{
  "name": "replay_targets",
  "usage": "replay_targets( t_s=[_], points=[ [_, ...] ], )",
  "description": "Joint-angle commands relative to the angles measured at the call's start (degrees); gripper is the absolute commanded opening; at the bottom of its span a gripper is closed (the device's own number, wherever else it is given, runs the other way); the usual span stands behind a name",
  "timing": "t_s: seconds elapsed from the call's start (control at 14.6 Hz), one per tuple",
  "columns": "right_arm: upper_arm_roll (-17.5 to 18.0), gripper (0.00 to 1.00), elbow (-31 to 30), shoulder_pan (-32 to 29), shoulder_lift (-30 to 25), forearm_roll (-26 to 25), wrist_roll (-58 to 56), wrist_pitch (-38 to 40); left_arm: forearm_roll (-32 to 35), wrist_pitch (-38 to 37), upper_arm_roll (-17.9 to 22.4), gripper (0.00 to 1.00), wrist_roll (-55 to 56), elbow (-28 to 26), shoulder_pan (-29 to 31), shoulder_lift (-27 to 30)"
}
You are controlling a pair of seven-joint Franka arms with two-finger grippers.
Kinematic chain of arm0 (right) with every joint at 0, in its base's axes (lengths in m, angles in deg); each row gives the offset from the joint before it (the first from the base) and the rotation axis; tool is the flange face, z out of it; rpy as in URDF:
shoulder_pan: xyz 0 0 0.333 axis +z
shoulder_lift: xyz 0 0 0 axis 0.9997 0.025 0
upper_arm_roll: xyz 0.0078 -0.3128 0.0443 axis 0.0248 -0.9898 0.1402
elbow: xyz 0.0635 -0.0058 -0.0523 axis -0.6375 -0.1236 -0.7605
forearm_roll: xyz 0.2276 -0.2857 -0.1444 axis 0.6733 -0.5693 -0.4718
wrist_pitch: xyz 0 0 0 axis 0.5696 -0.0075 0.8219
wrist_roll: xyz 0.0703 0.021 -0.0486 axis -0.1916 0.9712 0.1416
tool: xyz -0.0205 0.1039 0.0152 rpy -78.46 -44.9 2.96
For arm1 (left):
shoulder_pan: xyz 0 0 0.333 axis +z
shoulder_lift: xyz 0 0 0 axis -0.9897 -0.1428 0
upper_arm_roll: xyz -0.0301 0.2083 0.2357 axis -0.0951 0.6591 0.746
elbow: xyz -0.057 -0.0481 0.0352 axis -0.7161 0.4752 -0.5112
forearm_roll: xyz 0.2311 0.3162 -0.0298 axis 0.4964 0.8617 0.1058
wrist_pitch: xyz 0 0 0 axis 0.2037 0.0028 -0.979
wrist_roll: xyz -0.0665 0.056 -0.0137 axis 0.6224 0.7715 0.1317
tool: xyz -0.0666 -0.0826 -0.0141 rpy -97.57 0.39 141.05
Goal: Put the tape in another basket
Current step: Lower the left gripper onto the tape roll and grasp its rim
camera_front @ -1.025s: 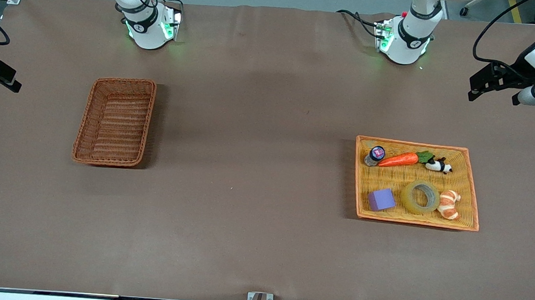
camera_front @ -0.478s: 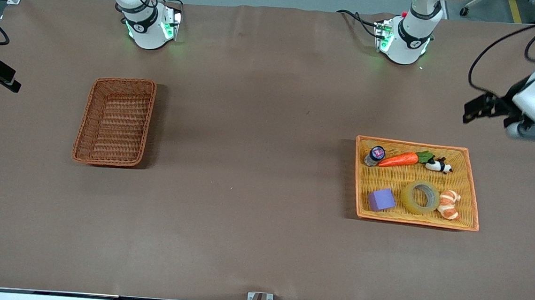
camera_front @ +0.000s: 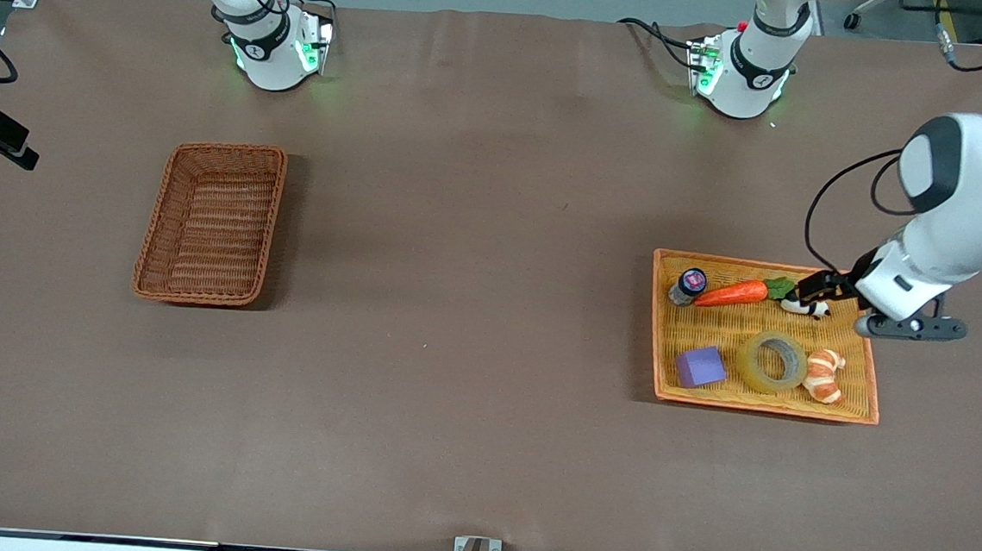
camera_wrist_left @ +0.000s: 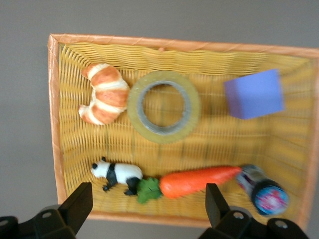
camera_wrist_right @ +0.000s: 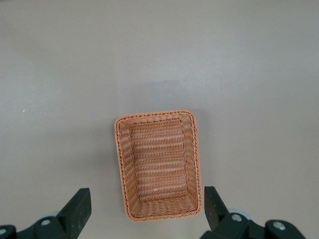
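A brown table point(camera_front: 470, 326) carries the reddish-brown wicker basket point(camera_front: 211, 222) toward the right arm's end and an orange-yellow woven tray point(camera_front: 854, 275) toward the left arm's end.

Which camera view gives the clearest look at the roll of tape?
The left wrist view: the tape fills the frame's middle, lying flat between the croissant and purple block. The front view shows it smaller; the right wrist view misses it.

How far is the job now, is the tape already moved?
Not yet. The tape lies in the yellow tray between croissant and purple block. The open left gripper is over the tray, holding nothing. Left: grasp, carry to the brown basket. The right gripper waits open above it.
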Motion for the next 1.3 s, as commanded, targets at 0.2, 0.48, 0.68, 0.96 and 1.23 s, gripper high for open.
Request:
replay_targets(
  t_s=[0.2,0.48,0.68,0.96,1.23],
  points=[
    [0.1,1.0,-0.2,-0.7,-0.1,1.5,-0.9,0.1,3.5,10.8,-0.1,0.98,0.7,0.2,4.0,-10.5],
    [0.0,1.0,-0.2,-0.7,-0.1,1.5,-0.9,0.2,3.5,17.4,-0.1,0.77,6.9,0.5,4.0,-16.3],
    [0.0,1.0,-0.2,-0.7,-0.1,1.5,-0.9,0.2,3.5,20.7,-0.1,0.73,10.5,0.7,3.8,-18.8],
    [0.0,1.0,-0.1,-0.7,-0.1,1.5,-0.9,0.2,3.5,20.8,-0.1,0.49,14.6,0.5,3.5,-19.0],
    [-0.2,1.0,-0.2,-0.7,-0.1,1.5,-0.9,0.1,3.5,20.1,-0.3,0.12,15.0,0.5,3.4,-18.2]
  ],
)
